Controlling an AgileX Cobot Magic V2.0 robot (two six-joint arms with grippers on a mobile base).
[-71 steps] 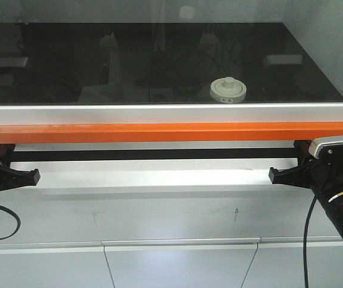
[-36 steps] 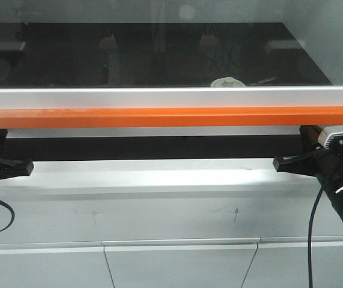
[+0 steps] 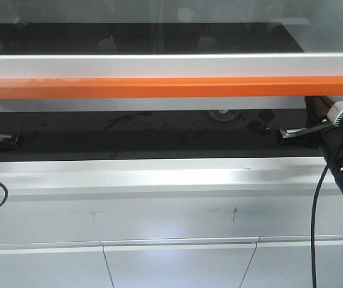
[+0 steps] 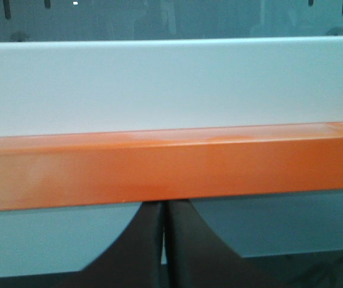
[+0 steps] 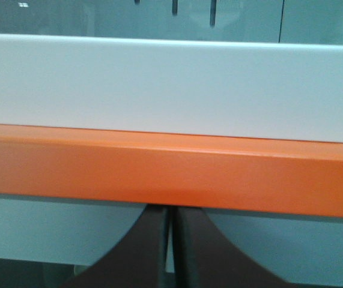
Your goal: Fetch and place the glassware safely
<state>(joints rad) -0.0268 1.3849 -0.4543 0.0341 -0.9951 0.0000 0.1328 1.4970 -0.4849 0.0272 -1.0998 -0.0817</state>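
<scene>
The left claw (image 4: 164, 240) and right claw (image 5: 171, 243), both pressed together, sit under the orange bar (image 3: 171, 88), seemingly raising it. Next needs both claws to keep raising the bar.

One jar (image 3: 222, 114), one orange bar (image 3: 159, 87), two pincers (left (image 3: 2, 140), right (image 3: 290, 133)).

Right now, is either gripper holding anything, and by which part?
Nothing is gripped. The left gripper and right gripper are both shut empty, fingertips under the orange bar; the jar sits untouched.
</scene>
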